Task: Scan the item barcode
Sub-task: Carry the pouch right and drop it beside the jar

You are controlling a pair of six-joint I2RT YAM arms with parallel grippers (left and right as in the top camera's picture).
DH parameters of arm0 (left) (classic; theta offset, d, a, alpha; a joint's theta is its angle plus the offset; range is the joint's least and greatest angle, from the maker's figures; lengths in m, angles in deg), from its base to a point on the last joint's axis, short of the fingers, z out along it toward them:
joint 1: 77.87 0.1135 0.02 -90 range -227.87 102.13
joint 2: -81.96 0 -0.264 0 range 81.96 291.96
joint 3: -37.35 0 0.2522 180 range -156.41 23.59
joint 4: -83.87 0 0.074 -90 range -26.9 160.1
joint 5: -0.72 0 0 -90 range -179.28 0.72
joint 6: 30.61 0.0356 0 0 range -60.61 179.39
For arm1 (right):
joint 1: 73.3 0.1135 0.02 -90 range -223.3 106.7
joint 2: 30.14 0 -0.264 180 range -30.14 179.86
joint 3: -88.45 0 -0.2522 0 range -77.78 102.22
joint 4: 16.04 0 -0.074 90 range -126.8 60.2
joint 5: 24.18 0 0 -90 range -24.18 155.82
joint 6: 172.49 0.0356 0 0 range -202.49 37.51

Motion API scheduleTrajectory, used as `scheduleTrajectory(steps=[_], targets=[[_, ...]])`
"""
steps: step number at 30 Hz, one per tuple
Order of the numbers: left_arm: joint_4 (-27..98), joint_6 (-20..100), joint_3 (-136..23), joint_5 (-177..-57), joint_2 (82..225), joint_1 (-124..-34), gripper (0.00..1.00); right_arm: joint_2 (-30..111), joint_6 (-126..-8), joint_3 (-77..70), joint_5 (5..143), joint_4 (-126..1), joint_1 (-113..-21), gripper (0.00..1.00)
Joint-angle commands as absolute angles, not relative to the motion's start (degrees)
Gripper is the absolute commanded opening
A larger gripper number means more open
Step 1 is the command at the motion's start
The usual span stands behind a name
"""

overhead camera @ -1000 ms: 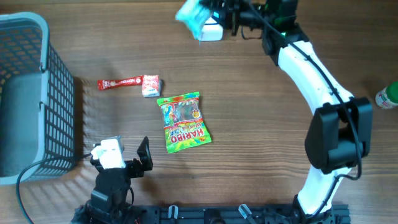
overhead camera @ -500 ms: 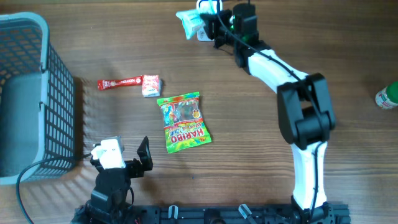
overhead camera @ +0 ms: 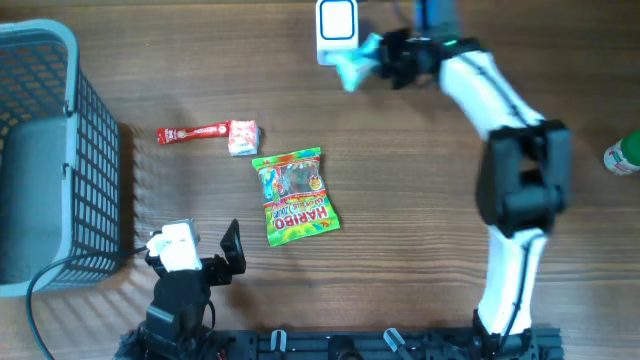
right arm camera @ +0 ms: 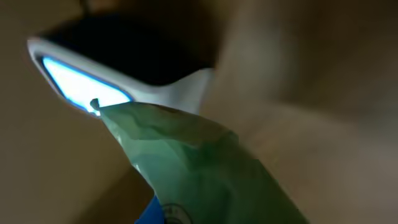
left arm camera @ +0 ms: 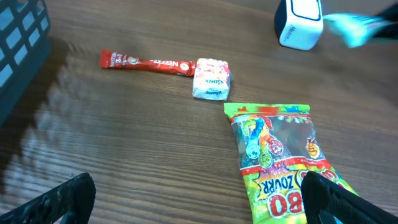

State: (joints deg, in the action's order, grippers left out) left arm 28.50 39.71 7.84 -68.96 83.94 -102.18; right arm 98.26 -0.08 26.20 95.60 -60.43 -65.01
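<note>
While the brown wooden table (overhead camera: 420,220) is viewed from overhead, the left gripper (overhead camera: 202,248) is seen resting near its front edge, fingers spread wide. At the far edge, the right gripper (overhead camera: 392,58) is clamped on a pale teal crinkled plastic packet (overhead camera: 352,70), presented just beside the white box-shaped barcode scanner (overhead camera: 336,28). The packet is judged light, limp and slippery. It is best pinched along one edge seam, so that the printed face is left flat and uncovered.

Bare table (overhead camera: 400,230) lies open between the Haribo bag (overhead camera: 295,195) and the right arm (overhead camera: 500,95). 3 packets crowd the middle: that bag, a small white packet (overhead camera: 243,137) and a red stick (overhead camera: 193,133). The basket (overhead camera: 60,150) walls the left edge. At the far edge, the scanner (overhead camera: 336,30) and a teal packet (overhead camera: 352,68) block the way.
</note>
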Motion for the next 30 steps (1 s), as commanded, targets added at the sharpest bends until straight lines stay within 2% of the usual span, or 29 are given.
scheduleTrajectory(steps=[1,5,7,9,12,14,17,18,19,23,26,28,30], targets=[[28.61,39.60,8.17,-68.22,83.64,-102.36,1.00,86.70,-11.21,27.38,83.44,-74.12,-72.79,0.05],[28.61,39.58,8.17,-68.22,83.64,-102.36,1.00,83.90,-19.84,27.21,68.54,-87.54,-84.26,0.05],[28.61,39.60,8.17,-68.22,83.64,-102.36,1.00,84.53,-23.01,25.46,62.72,-87.56,-89.92,0.11],[28.61,39.60,8.17,-68.22,83.64,-102.36,1.00,85.32,-24.61,22.44,55.97,-85.55,-95.72,0.11],[28.61,39.60,8.17,-68.22,83.64,-102.36,1.00,87.13,-32.02,20.52,52.06,-80.78,-99.82,0.11],[28.61,39.58,8.17,-68.22,83.64,-102.36,1.00,88.01,-31.95,20.52,50.02,-80.32,-100.83,0.23],[28.61,39.60,8.17,-68.22,83.64,-102.36,1.00,87.48,-33.02,22.70,50.05,-80.00,-101.14,0.23],[28.61,39.60,8.17,-68.22,83.64,-102.36,1.00,86.30,-34.90,25.41,52.12,-81.53,-101.14,0.61],[28.61,39.60,8.17,-68.22,83.64,-102.36,1.00,85.10,-37.20,27.14,55.51,-82.55,-101.14,0.79],[28.61,39.60,8.17,-68.22,83.64,-102.36,1.00,78.76,-39.38,28.52,77.06,-91.91,-99.28,0.82],[28.61,39.60,8.17,-68.22,83.64,-102.36,1.00,78.08,-50.22,28.43,91.22,-99.91,-93.86,0.84],[28.61,39.60,8.17,-68.22,83.64,-102.36,1.00,78.15,-61.00,27.49,92.62,-104.74,-87.10,0.92],[28.61,39.60,8.17,-68.22,83.64,-102.36,1.00,78.19,-69.02,25.54,92.49,-107.16,-78.69,0.96]])
